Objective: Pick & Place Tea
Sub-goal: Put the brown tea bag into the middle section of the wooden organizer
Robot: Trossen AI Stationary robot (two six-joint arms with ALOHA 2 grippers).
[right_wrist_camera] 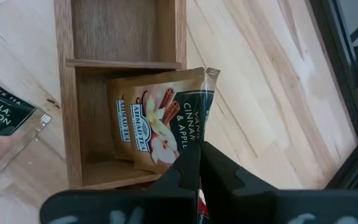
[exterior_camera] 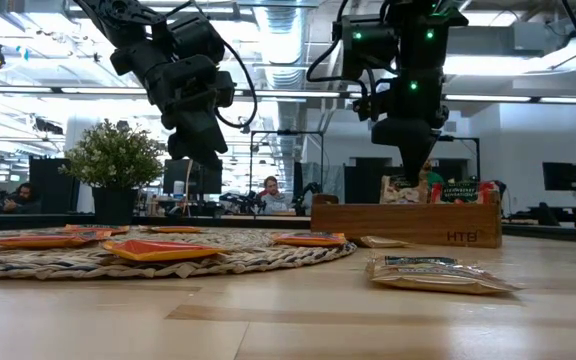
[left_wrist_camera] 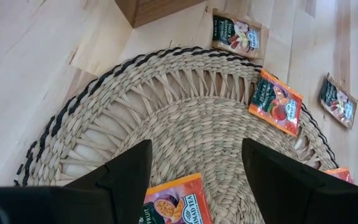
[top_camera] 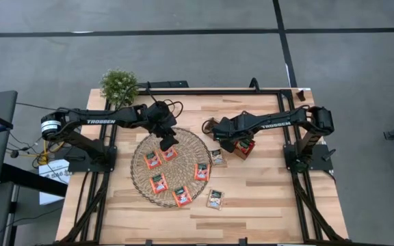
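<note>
an open office with ceiling lights and desks lies behind a pale wooden table (top_camera: 265, 198), and the round wicker mat (top_camera: 142, 181) serves as the landmark.

on the mat lie five red-orange tea sachets (top_camera: 159, 182). two green-and-pale sachets (top_camera: 215, 199) rest on bare wood just off the mat's edge, on the side toward the wooden compartment tray (right_wrist_camera: 67, 112). the tray stands near the mat on the right arm's side.

the right gripper (right_wrist_camera: 194, 163) hangs over the tray, its fingers pinched on the corner of a cinnamon sachet (right_wrist_camera: 160, 118), which stands tilted in a compartment; the neighbouring compartment seen there is bare. the left gripper (left_wrist_camera: 194, 171) hovers above the mat's far part with its fingers spread and nothing between them, a red-orange sachet just below.

judged from this, the job is early: one sachet is being seated, perhaps another or two stand in the tray, and seven remain outside it.
</note>
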